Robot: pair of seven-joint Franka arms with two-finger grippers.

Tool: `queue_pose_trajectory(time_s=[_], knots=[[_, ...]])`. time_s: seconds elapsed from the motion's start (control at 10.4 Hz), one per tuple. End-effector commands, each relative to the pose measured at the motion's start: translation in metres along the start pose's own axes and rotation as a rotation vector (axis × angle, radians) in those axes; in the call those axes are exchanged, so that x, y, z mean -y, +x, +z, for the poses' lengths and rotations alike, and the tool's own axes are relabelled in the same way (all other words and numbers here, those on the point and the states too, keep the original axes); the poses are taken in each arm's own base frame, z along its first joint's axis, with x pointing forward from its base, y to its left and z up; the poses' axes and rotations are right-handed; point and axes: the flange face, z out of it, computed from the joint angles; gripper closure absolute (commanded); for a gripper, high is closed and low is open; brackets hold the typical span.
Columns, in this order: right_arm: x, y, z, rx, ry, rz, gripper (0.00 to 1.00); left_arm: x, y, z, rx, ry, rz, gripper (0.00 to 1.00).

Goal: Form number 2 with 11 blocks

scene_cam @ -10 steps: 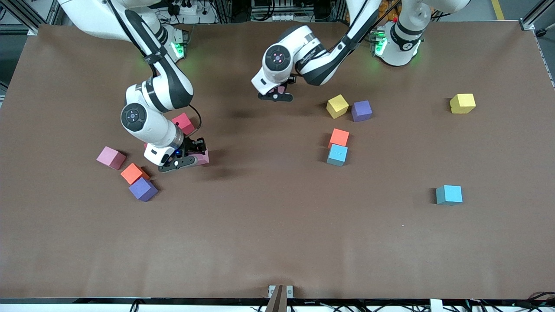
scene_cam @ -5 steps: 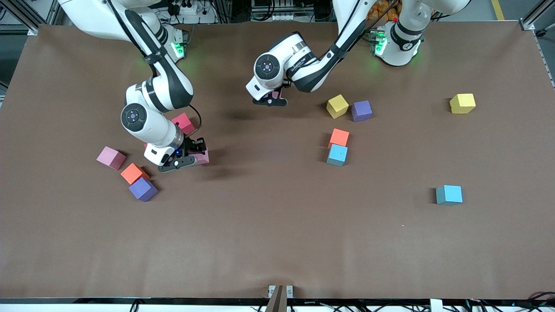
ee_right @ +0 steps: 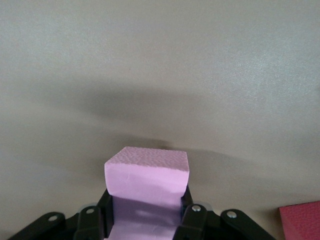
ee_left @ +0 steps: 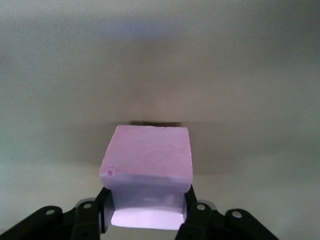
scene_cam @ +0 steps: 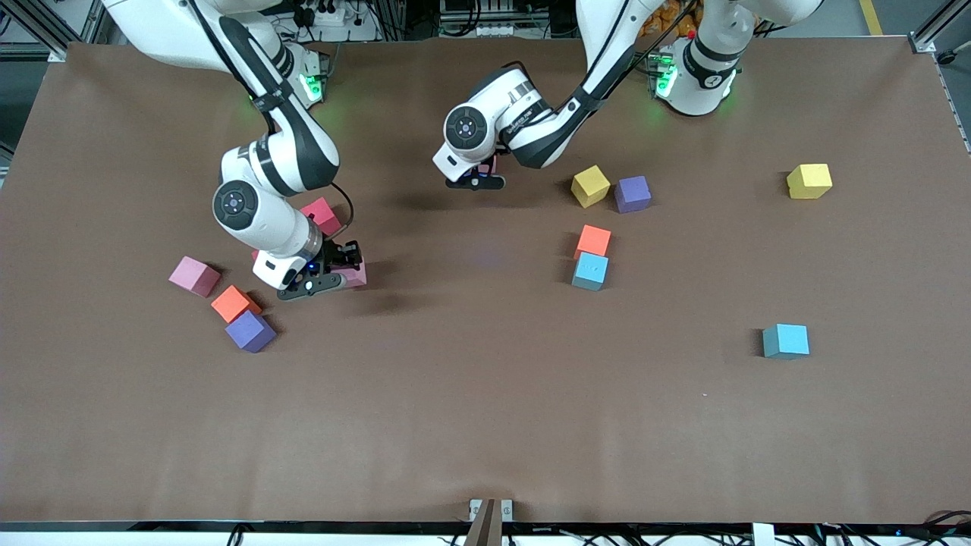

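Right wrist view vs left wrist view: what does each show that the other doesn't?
Only the right wrist view: a corner of the red matte cube on the table beside the right pincer, whose held pink matte cube shows a flat, even top.

Only the left wrist view: the left pincer holds its own pink matte block, which has a small dent at one front corner; no other cube is in sight.

Both: a pincer shut on a pink cube over the bare brown table.
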Motion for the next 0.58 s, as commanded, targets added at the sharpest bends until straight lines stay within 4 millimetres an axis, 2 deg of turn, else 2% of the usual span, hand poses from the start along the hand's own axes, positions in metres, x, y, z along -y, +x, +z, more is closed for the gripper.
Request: queue_pose_trajectory(time_s=[0.0, 0.48], knots=[[0.004, -0.001, -0.001, 0.003, 0.007, 0.019, 0.73, -0.01, 0.006, 0.001, -0.008, 0.016, -0.056, 0.99], [0.006, -0.001, 0.0, 0.003, 0.007, 0.015, 0.73, -0.014, 0.002, 0.011, -0.001, 0.029, -0.051, 0.96]])
